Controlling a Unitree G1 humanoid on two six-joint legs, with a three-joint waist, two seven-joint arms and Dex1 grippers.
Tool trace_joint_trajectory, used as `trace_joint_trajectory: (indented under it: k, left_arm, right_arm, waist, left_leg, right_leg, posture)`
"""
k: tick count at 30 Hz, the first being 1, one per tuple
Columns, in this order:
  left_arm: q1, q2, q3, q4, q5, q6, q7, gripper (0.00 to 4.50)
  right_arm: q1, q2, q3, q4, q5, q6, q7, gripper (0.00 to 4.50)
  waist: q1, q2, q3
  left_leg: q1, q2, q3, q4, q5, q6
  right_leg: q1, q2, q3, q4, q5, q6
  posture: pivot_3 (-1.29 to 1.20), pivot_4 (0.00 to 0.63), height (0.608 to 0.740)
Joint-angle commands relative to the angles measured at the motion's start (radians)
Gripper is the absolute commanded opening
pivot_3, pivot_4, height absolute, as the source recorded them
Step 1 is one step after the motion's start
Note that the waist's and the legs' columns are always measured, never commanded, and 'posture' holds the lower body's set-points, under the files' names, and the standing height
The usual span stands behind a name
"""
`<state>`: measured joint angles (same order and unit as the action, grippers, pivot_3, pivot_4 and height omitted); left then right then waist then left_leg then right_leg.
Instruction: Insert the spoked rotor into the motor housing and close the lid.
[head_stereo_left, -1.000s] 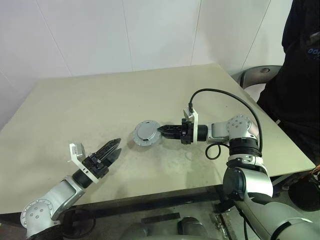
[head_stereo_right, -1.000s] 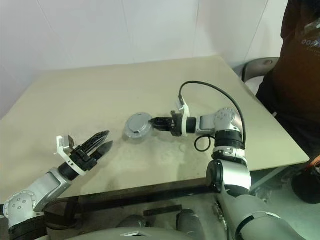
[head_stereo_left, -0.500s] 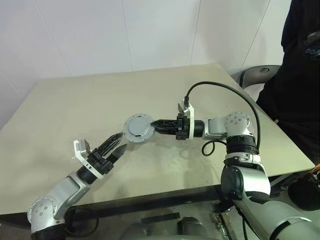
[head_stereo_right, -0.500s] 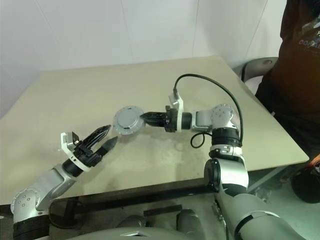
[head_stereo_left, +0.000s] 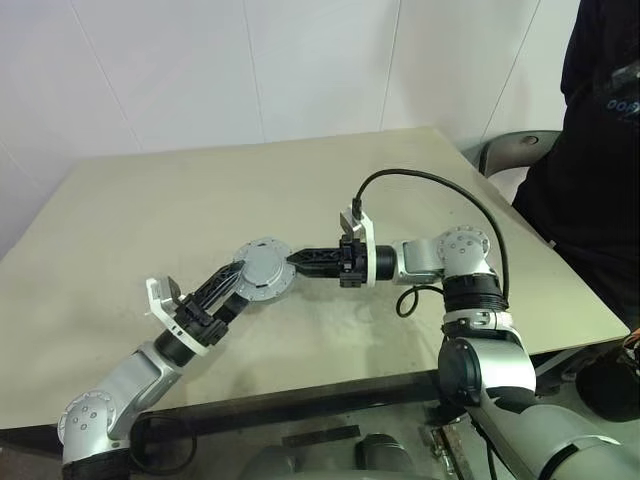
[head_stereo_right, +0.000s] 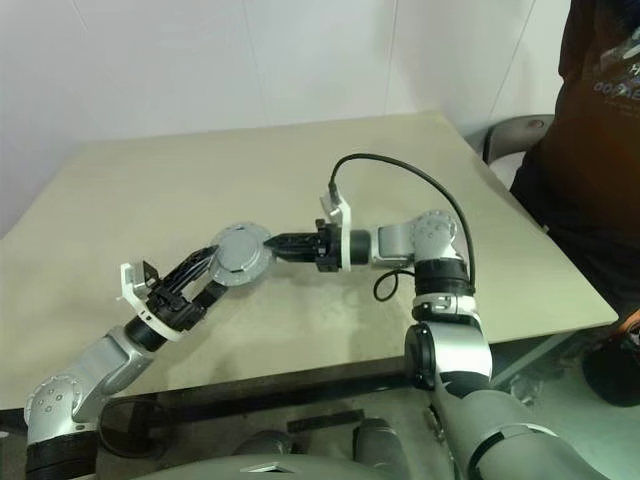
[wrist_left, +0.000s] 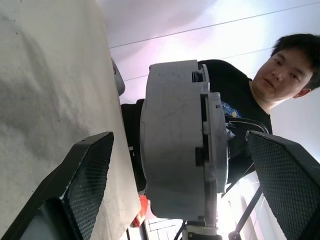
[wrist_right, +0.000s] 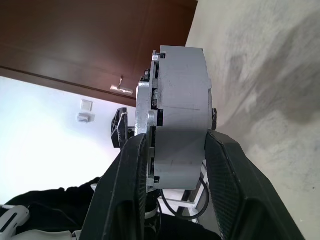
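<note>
My right gripper (head_stereo_left: 296, 259) pinches the closed grey motor housing (head_stereo_left: 263, 270) by its edge, above the table (head_stereo_left: 120, 210). Left gripper (head_stereo_left: 228, 291) is spread wide around it. Assembly looks done; I judge only the handover remains.

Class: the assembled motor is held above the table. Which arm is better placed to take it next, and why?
Left: its open end effector straddles the motor housing, which the right end effector pinches.
</note>
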<state>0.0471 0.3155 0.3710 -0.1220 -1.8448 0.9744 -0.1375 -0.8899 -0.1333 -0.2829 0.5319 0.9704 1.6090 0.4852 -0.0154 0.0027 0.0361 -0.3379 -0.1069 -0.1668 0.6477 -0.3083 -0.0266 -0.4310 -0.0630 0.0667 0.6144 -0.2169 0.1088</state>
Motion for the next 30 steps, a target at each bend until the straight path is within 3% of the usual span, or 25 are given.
trace_joint_trajectory:
  k: [1, 8, 24, 30]
  left_arm:
    - [-0.007, 0.013, -0.019, -0.037, -0.019, -0.003, -0.028, 4.32]
    - [-0.004, 0.036, -0.036, -0.029, -0.033, 0.000, -0.053, 2.30]
    - [0.001, 0.065, -0.054, -0.041, -0.045, -0.030, -0.049, 2.30]
    - [0.017, 0.069, -0.057, -0.058, -0.054, -0.044, -0.042, 2.30]
  right_arm:
    - [-0.020, 0.007, -0.008, -0.049, 0.088, 0.005, -0.003, 1.31]
    - [-0.015, 0.010, -0.010, -0.047, 0.123, 0.005, -0.040, 1.31]
    - [-0.036, 0.091, -0.146, -0.025, 0.121, -0.067, -0.132, 1.31]
    - [-0.003, 0.076, -0.119, -0.030, 0.067, -0.031, -0.147, 3.33]
  waist:
    - [-0.001, 0.000, 0.000]
    - [0.000, 0.000, 0.000]
    - [-0.001, 0.000, 0.000]
    - [-0.001, 0.000, 0.000]
  left_leg:
    - [0.000, 0.000, 0.000, 0.000, 0.000, 0.000]
    - [0.000, 0.000, 0.000, 0.000, 0.000, 0.000]
    - [0.000, 0.000, 0.000, 0.000, 0.000, 0.000]
    - [0.000, 0.000, 0.000, 0.000, 0.000, 0.000]
  right_leg:
    - [0.000, 0.000, 0.000, 0.000, 0.000, 0.000]
    - [0.000, 0.000, 0.000, 0.000, 0.000, 0.000]
    - [0.000, 0.000, 0.000, 0.000, 0.000, 0.000]
    - [0.000, 0.000, 0.000, 0.000, 0.000, 0.000]
  posture:
    - [0.00, 0.000, 0.740]
    - [0.00, 0.000, 0.740]
    - [0.00, 0.000, 0.740]
    - [0.00, 0.000, 0.740]
